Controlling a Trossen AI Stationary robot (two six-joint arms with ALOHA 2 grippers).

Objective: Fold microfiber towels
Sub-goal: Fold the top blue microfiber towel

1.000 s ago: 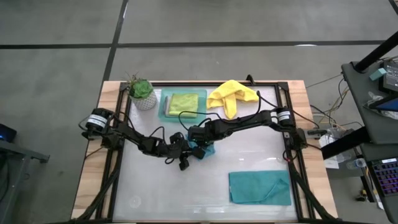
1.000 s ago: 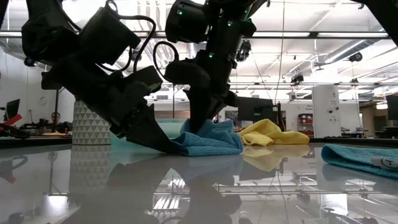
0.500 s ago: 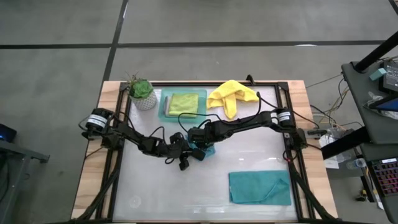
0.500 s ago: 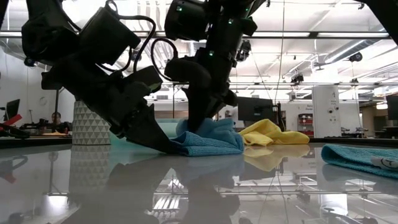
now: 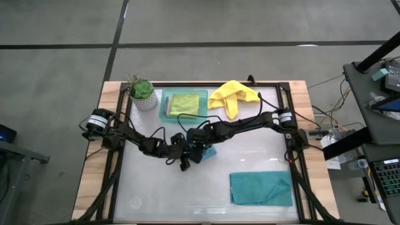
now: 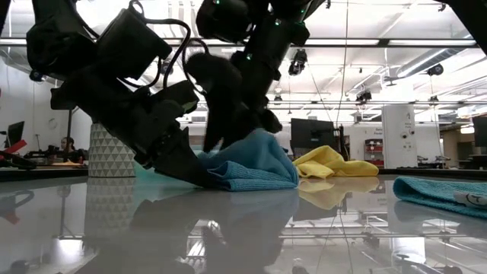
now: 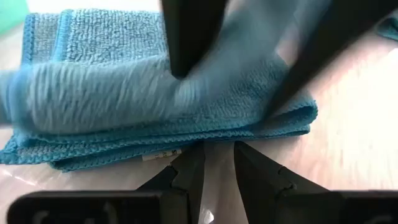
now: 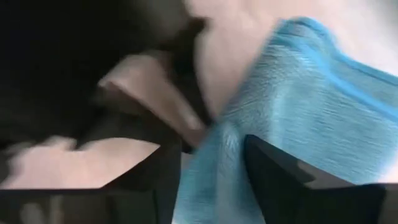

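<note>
Jaws: left gripper (image 7: pixel 217 163) stood narrowly parted at the folded teal towel (image 7: pixel 155 93)'s edge, gripping nothing visible; right gripper (image 8: pixel 211 162) stood spread apart over that towel.
Towel: ribbed blue-teal cloth, folded in layers, near the tabletop (image 5: pixel 250 162)'s middle.
Views: low view showed its humped top; high view mostly hid it under both arms.
Relation: towel's hem lay just beyond the left fingertips.

Count: 4 towels visible. 2 teal: folded teal towel (image 5: pixel 207 149) touching both grippers, flat teal towel (image 5: pixel 260 189) well apart from them. 1 yellow towel (image 5: pixel 232 95), 1 lime green towel (image 5: pixel 184 104) in 1 tray (image 5: pixel 165 106). 1 potted plant (image 5: pixel 142 92).
</note>
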